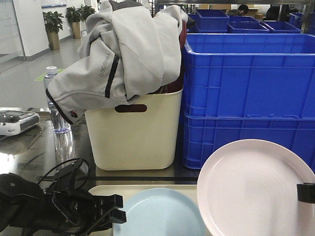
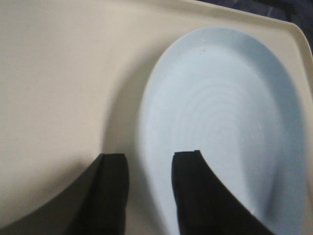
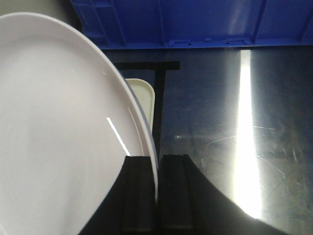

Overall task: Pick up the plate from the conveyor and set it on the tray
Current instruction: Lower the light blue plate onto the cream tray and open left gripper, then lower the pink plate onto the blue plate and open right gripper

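The pale pink plate [image 1: 251, 191] hangs tilted, face toward the front camera, at the lower right. My right gripper [image 3: 157, 156] is shut on its rim, one finger on each side of the thin edge. In the right wrist view the plate [image 3: 58, 137] fills the left half. The cream tray [image 1: 106, 189] lies below at the bottom centre; one corner of the tray [image 3: 142, 90] peeks out behind the plate. My left gripper [image 2: 149, 154] is open, low over the tray [image 2: 49, 73], its jaws straddling the edge of a light blue plate [image 2: 220, 107]. The conveyor is out of view.
The light blue plate [image 1: 157, 214] lies on the tray. Behind it stands a tall cream bin [image 1: 133, 132] with a grey jacket [image 1: 128, 49] draped over it. Stacked blue crates [image 1: 246, 83] fill the right. A bottle [image 1: 54, 103] and a controller [image 1: 17, 122] sit left on the steel table [image 3: 234, 147].
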{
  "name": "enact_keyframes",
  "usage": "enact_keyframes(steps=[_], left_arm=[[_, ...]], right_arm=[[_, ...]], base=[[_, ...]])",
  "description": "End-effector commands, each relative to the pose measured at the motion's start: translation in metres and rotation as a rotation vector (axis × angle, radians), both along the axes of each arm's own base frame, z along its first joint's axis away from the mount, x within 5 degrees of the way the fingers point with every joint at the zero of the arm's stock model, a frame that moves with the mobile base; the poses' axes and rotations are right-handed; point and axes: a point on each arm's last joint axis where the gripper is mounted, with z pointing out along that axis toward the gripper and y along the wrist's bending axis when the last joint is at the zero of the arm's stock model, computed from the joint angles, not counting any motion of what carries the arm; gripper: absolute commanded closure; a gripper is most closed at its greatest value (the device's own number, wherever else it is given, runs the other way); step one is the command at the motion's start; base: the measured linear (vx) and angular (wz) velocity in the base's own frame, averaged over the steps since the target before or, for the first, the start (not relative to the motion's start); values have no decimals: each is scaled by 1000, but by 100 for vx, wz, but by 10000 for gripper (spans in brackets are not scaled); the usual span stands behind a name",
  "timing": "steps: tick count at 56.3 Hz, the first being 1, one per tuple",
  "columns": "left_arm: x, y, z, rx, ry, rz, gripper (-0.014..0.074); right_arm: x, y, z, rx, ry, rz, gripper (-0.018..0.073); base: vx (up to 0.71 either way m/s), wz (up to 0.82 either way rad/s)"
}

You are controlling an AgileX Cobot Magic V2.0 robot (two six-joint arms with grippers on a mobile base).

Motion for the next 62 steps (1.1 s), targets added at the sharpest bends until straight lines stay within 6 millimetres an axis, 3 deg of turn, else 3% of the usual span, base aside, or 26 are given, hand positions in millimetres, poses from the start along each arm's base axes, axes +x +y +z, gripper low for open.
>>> enact_keyframes(steps=[1,9,19,25,29,39,51,62], left_arm=[[-1,-3,27,-58,-67,3,145],[-4,-4,46,-65,-127,-42,106],[-22,2,89,-46,-319,-91,116],[-40,12,118,5,-457,-90,168],[-55,21,138,37,-549,-60,251],[-97,44,184,94,-764,30,606],[-125,57,202,116,-835,79,601],[-124,58,198,140,-801,75,599]], right_arm=[[1,0,18,29,-122,-13,569],[2,2,20,73,-129,-10,569],[13,9,12,158,-86,11,569],[29,15,1,198,-36,39,569],[41,19,-9,223,-4,55,569],[74,38,-24,259,67,125,569],[112,79,-35,273,142,212,569],[131,88,-59,262,205,212,569]], base=[[0,0],[0,0],[0,0],[0,0],[0,0],[0,0],[0,0],[0,0]])
